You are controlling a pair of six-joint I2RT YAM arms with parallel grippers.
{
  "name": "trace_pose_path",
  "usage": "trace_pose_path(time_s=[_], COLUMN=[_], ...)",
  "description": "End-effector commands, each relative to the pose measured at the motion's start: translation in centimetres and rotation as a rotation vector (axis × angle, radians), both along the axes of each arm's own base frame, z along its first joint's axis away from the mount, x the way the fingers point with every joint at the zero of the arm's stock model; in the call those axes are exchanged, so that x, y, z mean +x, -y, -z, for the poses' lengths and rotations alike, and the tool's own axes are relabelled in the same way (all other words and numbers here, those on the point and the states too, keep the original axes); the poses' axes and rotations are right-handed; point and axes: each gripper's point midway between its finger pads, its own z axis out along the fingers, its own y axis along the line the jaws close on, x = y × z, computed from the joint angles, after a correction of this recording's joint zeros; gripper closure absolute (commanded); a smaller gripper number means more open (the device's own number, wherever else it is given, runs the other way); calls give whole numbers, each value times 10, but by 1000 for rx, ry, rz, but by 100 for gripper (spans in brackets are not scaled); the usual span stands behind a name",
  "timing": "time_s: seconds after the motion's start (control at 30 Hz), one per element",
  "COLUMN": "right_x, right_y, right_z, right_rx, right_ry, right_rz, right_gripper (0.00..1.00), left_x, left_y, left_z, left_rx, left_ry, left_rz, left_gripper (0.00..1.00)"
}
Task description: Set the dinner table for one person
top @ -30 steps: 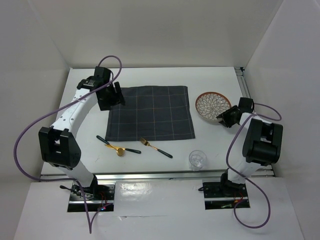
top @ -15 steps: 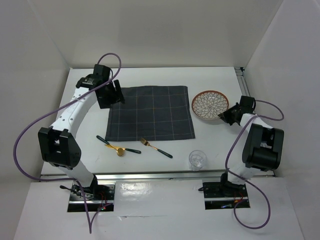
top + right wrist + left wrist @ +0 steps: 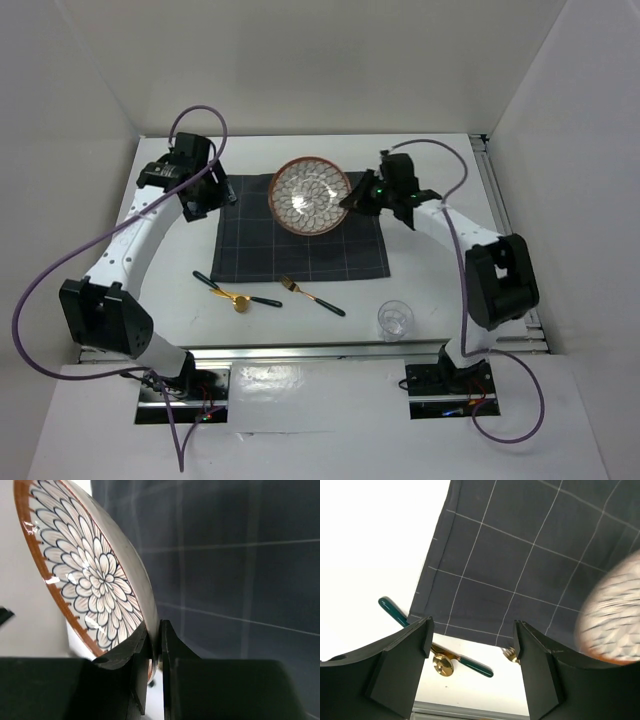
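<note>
My right gripper [image 3: 352, 199] is shut on the rim of a round plate [image 3: 309, 195] with a brown edge and flower pattern, holding it above the far part of the dark grey checked placemat [image 3: 300, 245] on the white dinner table [image 3: 430, 280]. In the right wrist view the plate [image 3: 90, 575] stands tilted between my closed fingers [image 3: 172, 650]. My left gripper [image 3: 212, 190] is open and empty over the placemat's far left corner. A gold spoon [image 3: 238, 297] and gold fork [image 3: 312, 296], both with dark green handles, lie near the front. The spoon [image 3: 442, 664] shows in the left wrist view.
A clear drinking glass [image 3: 395, 319] stands at the front right of the table. Metal rails run along the near edge [image 3: 320, 350] and the right edge [image 3: 490, 170]. White walls enclose the back and sides.
My right gripper has carried the plate from the table's right side leftward to above the placemat. My left gripper has drawn back slightly to the left.
</note>
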Motion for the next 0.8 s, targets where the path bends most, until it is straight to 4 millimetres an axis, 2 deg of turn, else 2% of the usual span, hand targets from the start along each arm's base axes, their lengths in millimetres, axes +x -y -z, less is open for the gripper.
trace_pose_path(time_s=[0.0,0.03,0.13,0.17,0.23,0.33,0.43,0.47,0.5,0.53,0.57,0.6,0.63,0.67,0.73,0.77], right_x=[25,31,36,34,32,30,30,25,24,24,22,22,22,17,16,19], right_y=[-35,-39,-56,-62,-69,-67,-66,-69,-68,-68,-67,-67,-67,-67,-64,-56], right_z=[-32,-16,-9,7,15,24,43,55,55,60,62,62,54,57,47,38], right_rx=[105,113,172,189,197,196,170,155,151,148,145,138,142,114,69,30], right_ry=[88,49,13,-37,-62,-68,-112,-140,-154,-164,-177,-170,-154,-152,-132,-99], right_rz=[-73,-74,-141,-167,-183,-169,-162,-173,-172,-171,-170,-177,-178,-182,-165,-137], right_gripper=[100,100,100,100,100,100,100,100,100,100,94,84,70,41,22,10], left_x=[-4,-4,-9,-9,-11,-15,-19,-20,-19,-21,-20,-20,-20,-20,-20,-18], left_y=[-9,-12,-12,-15,-14,-12,-17,-17,-17,-18,-17,-17,-17,-17,-17,-16], left_z=[-19,-19,-18,-18,-14,-11,-7,-10,-15,-11,-16,-16,-16,-16,-16,-19], left_rx=[-5,-4,-12,-6,-13,-20,-16,-18,-21,-20,-23,-23,-23,-23,-23,-32], left_ry=[61,61,60,59,47,38,30,40,61,50,70,71,71,71,71,78], left_rz=[-51,-60,-55,-57,-51,-45,-66,-66,-66,-66,-66,-66,-66,-66,-66,-61], left_gripper=[18,18,18,18,18,18,18,18,18,18,18,18,18,18,18,18])
